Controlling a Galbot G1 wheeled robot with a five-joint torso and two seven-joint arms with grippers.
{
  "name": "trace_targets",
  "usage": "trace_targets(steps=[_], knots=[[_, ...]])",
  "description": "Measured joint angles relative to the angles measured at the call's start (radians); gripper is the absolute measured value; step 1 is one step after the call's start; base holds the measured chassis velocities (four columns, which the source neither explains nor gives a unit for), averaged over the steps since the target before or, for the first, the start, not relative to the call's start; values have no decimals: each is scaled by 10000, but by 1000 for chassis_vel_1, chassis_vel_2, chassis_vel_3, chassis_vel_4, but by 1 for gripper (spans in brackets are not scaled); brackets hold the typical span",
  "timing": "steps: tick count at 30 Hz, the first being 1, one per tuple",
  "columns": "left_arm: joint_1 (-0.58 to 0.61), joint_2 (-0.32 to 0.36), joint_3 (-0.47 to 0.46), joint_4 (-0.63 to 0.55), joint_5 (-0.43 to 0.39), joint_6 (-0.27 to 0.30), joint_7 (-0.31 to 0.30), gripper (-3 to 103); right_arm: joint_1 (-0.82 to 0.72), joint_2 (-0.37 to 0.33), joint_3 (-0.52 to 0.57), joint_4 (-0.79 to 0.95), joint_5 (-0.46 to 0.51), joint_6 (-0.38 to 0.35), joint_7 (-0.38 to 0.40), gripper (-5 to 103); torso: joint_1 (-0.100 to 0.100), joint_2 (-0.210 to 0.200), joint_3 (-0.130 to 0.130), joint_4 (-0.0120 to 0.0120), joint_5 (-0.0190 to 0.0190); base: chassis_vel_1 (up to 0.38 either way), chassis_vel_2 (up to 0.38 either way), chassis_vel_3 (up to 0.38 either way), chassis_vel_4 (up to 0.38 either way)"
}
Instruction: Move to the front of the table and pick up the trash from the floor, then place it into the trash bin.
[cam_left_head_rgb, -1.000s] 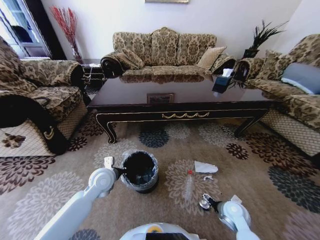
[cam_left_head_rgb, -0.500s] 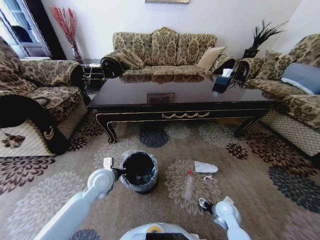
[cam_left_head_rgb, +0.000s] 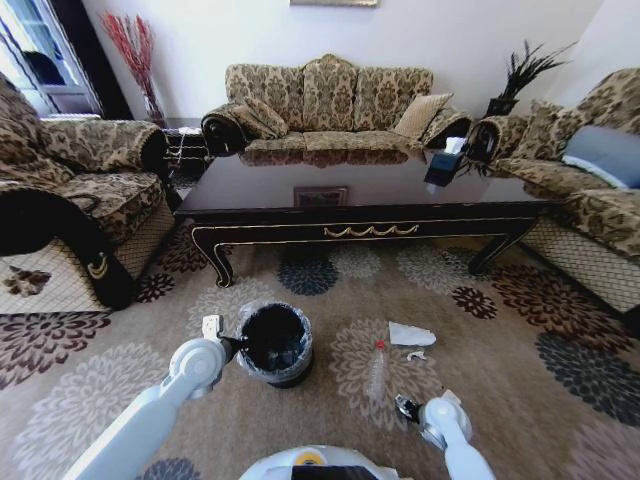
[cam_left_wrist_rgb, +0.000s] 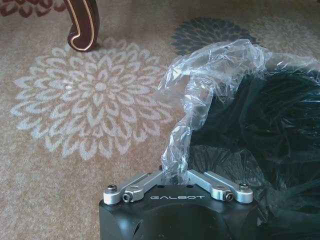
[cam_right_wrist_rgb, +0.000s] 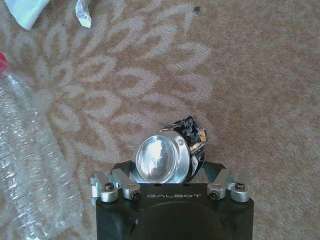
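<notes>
On the carpet (cam_left_head_rgb: 500, 330), bottle (cam_left_head_rgb: 377, 371) lengthwise toward table (cam_left_head_rgb: 360, 190) — right tool (cam_right_wrist_rgb: 172, 167) closing around foil wrapper (cam_right_wrist_rgb: 167, 157), left tool (cam_left_wrist_rgb: 175, 175) pinching bin liner (cam_left_wrist_rgb: 200, 100).

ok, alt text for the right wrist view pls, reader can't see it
The right hand is closing around a small crushed piece of trash, shiny silver with dark crumpled foil, on the patterned beige carpet. A clear plastic bottle lies beside it on the floor, and white paper scraps sit farther off.
</notes>
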Motion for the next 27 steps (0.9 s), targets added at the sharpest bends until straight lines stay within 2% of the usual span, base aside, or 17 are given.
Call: trace_targets(steps=[2,4,8,10,12,13,15,17,18,19,22,23,25,27], knots=[[38,-20,-24,-16,5,0,10,0,63,-13,17,-128,-76,21,-40,68,0,2,0,-3,-8,0,0,0,0],[52,-25,-35,-19,9,0,19,0,79,-21,24,-164,-104,30,-64,68,0,2,0,-5,-10,0,0,0,0],[76,-31,-45,-20,65,0,42,0,71,-87,46,-198,-210,60,-199,52,-1,3,0,-5,-1,0,0,0,0],[79,-36,-47,-20,69,0,44,0,54,-96,46,-188,-239,63,-229,52,-1,3,0,-4,0,0,0,0,0],[105,-60,-50,-20,98,0,58,0,-36,-123,53,-145,-491,129,-445,50,0,2,0,-2,7,0,0,0,0],[117,-68,-49,-20,117,0,65,0,-59,-129,56,-135,-580,146,-507,42,0,2,0,-1,11,0,0,0,0],[120,-69,-48,-20,123,0,67,0,-65,-131,57,-132,-606,151,-524,42,0,2,0,-1,12,0,0,0,0],[185,-111,-17,-20,224,0,113,0,-210,-181,57,-38,-1070,278,-935,30,0,0,0,5,21,0,0,0,0],[206,-122,-13,-20,246,0,124,0,-232,-197,54,8,-1182,315,-1038,30,0,-1,0,11,22,0,0,0,0],[232,-131,-13,-21,265,0,132,0,-263,-208,44,56,-1306,347,-1134,25,1,-1,0,13,23,0,0,0,0],[262,-134,-14,-24,284,0,141,0,-303,-219,37,100,-1426,384,-1204,19,0,-1,1,11,17,0,0,0,0],[269,-134,-24,-37,285,0,156,0,-304,-228,28,136,-1492,411,-1232,9,0,-1,1,8,15,0,0,0,0],[269,-130,-36,-45,285,1,163,0,-315,-231,20,154,-1526,428,-1250,9,0,-1,0,6,14,0,0,0,0],[269,-118,-59,-50,285,0,168,0,-341,-232,7,194,-1576,440,-1269,2,0,-2,1,4,13,0,0,0,0]])
